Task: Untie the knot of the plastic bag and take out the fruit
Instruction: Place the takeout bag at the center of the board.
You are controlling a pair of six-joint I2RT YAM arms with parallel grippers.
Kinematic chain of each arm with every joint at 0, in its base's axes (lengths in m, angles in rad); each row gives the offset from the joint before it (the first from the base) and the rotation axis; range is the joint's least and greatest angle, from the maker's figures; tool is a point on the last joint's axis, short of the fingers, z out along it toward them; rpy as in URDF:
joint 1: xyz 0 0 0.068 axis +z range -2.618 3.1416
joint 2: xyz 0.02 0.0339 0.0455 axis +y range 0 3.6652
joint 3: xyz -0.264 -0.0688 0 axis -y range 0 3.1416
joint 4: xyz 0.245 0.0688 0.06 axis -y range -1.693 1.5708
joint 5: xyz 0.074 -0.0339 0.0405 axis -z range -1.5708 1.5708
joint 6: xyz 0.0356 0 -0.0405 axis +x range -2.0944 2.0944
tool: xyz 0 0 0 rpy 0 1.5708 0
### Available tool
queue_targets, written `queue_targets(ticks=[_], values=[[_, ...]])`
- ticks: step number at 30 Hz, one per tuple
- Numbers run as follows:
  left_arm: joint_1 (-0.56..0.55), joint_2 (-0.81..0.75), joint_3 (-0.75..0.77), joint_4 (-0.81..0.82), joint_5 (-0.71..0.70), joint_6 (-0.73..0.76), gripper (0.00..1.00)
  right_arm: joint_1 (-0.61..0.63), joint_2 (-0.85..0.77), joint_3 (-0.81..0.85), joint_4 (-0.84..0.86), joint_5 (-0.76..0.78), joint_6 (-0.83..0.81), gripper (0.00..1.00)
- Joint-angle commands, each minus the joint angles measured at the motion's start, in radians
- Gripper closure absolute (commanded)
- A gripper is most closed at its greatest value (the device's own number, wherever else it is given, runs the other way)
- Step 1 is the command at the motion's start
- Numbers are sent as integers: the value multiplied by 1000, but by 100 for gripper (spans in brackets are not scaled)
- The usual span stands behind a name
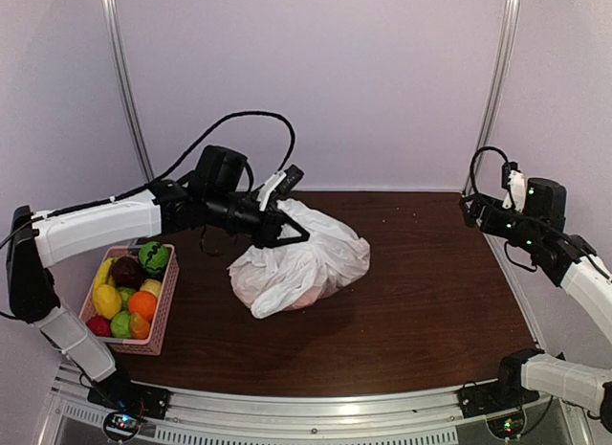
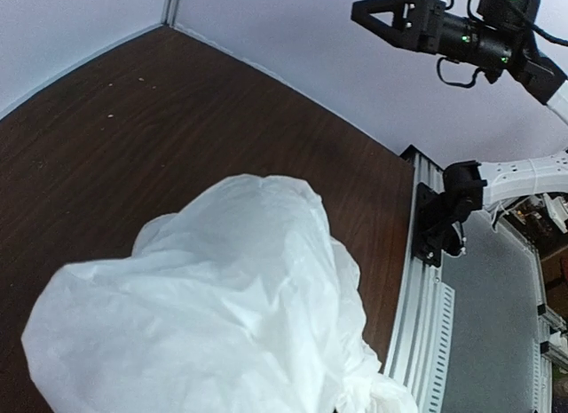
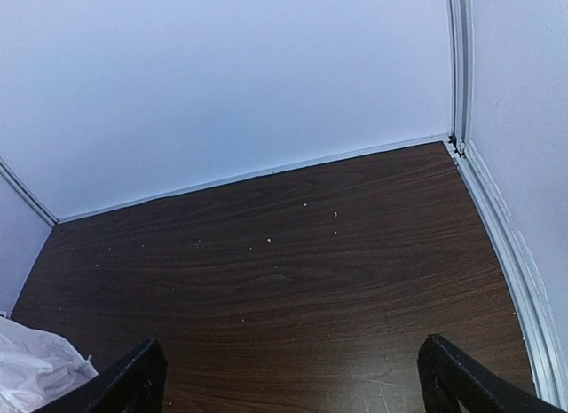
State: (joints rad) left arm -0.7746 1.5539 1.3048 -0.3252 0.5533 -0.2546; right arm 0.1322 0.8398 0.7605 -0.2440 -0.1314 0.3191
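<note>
Only the top view shows the pink basket [image 1: 164, 306] of fruit [image 1: 142, 303] at the left edge of the table [image 1: 430, 301], and the left gripper [image 1: 282, 230] itself; the left wrist view shows the plastic bag [image 2: 222, 306] and the right arm, not the left fingers; the bag lies mid-table, long axis slanting from near-left to far-right, its peak drawn up toward the back; the left arm reaches across level, jaws pinched tight on the bag's upper film; the right gripper [image 3: 293, 344] is raised at the right edge, spread wide, holding nothing
</note>
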Motion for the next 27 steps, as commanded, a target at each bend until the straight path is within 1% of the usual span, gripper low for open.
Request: queue_targets(ticks=[1, 3, 6, 9, 12, 14, 16, 17, 19, 22, 24, 25, 27], values=[[-25, 51, -61, 262, 197, -99, 100, -7, -1, -2, -13, -84, 18, 0], [-46, 83, -72, 297, 212, -105, 100, -6, 8, -10, -6, -120, 27, 0], [-55, 158, -81, 295, 200, -81, 100, -4, 29, -20, 7, -182, 44, 0], [-55, 237, -102, 302, 143, -59, 100, 11, 62, -21, 16, -247, 51, 0], [-55, 289, -104, 300, 63, -50, 100, 45, 97, -7, -13, -253, 38, 0], [-55, 297, -107, 310, 7, -58, 89, 71, 101, 1, -28, -236, 29, 0], [-55, 293, -114, 318, -27, -69, 81, 97, 94, 2, -30, -215, 26, 0], [-55, 289, -114, 347, -51, -79, 74, 109, 88, -1, -27, -207, 27, 0], [-55, 275, -114, 351, -93, -87, 59, 123, 78, -1, -22, -201, 28, 0], [-55, 209, -133, 350, -186, -86, 41, 139, 65, -5, -20, -198, 24, 0], [-55, 146, -167, 364, -255, -82, 30, 152, 54, -10, -13, -207, 19, 0], [-55, 106, -190, 381, -293, -84, 23, 159, 48, -13, -8, -212, 17, 0], [-55, 33, -238, 406, -356, -88, 13, 179, 36, -17, 6, -218, 12, 0]])
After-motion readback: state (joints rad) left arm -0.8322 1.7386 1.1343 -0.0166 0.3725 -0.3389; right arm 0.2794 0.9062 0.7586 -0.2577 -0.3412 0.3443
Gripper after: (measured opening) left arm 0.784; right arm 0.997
